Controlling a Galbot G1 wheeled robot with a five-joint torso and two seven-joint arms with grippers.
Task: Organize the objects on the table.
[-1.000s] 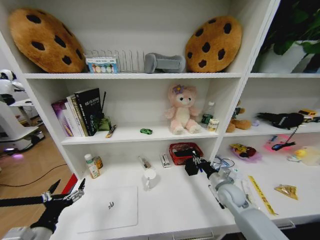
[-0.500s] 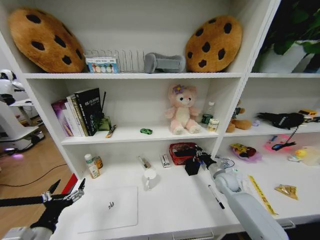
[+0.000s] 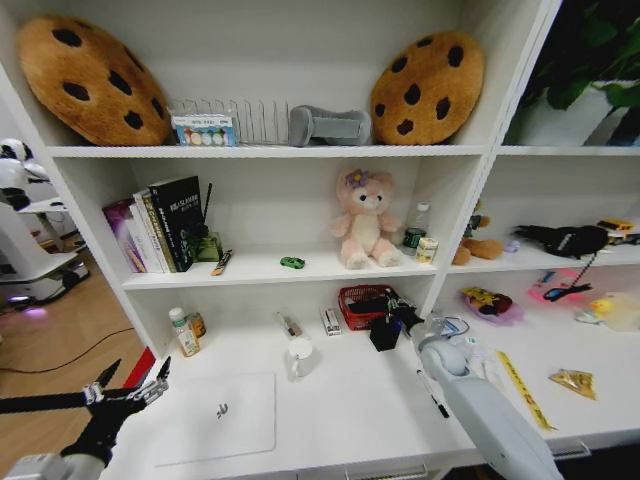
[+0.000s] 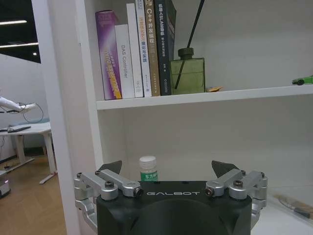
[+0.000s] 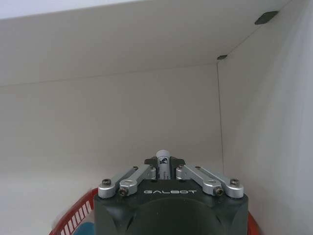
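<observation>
- Pen: a slim pen with a pale cylindrical end [image 5: 163, 164] is pinched between the pressed-together fingers of your right gripper [image 3: 398, 317]; in the head view the gripper hangs just above a small black square pen cup [image 3: 384, 334], beside a red wire mesh basket [image 3: 358, 297] at the back of the long white smooth desk top [image 3: 350, 400].
- Step in hand: you appear to be at the placing stage for this pen; judge the drop-off as not yet done, since the fingers clamp the barrel.
- Next move calls for: a steep, near-upright barrel centred over the cup's narrow mouth; the cup looks light and may tip if nudged.
- Remaining loose items: a thin black pen [image 3: 433, 396] lies flat on the desk near your right forearm; a closed silver flat laptop [image 3: 218, 415] rests at the front left; a tiny green glossy toy car [image 3: 292, 263] sits on the shelf above, beside a pink plush bear [image 3: 362, 222].
- Left gripper [image 4: 172, 172]: its jaws are spread wide and empty, parked low off the desk's left end, facing a green glass diffuser bottle [image 4: 186, 75] and upright books [image 4: 137, 48].
</observation>
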